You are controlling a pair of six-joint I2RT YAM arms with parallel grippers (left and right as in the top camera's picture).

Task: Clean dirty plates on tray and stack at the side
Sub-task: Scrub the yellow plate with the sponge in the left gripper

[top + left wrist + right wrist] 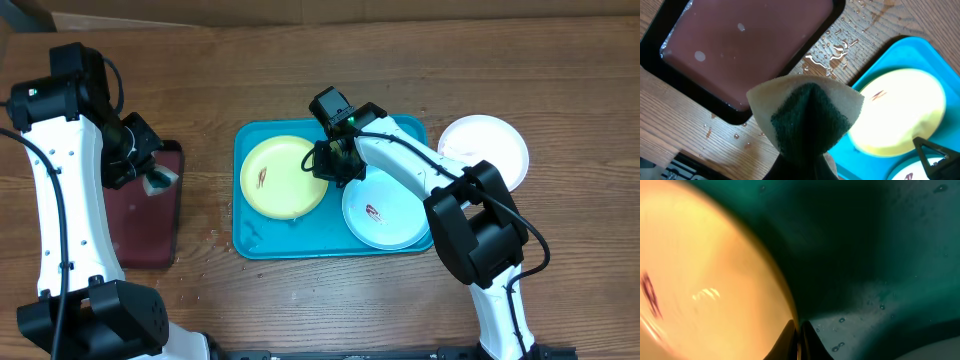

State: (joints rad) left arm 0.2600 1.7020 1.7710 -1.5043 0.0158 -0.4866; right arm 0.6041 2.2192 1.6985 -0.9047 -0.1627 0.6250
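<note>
The turquoise tray (247, 240) holds a yellow-green plate (283, 178) with a dark smear at its left. At the tray's right lies a pale plate (385, 212) with a red smear. A white plate (487, 148) rests on the table to the right of the tray. My right gripper (335, 163) is shut on the right rim of the yellow-green plate (705, 290), its fingertips (790, 332) pinching the edge over the tray floor (880, 270). My left gripper (150, 178) hovers over the maroon tray, shut on a green and beige sponge (807, 117).
A dark maroon tray (145, 215) with a black rim lies left of the turquoise tray (880, 65). Water drops (832, 50) lie on the wooden table between the two trays. Both arm bases stand at the near edge.
</note>
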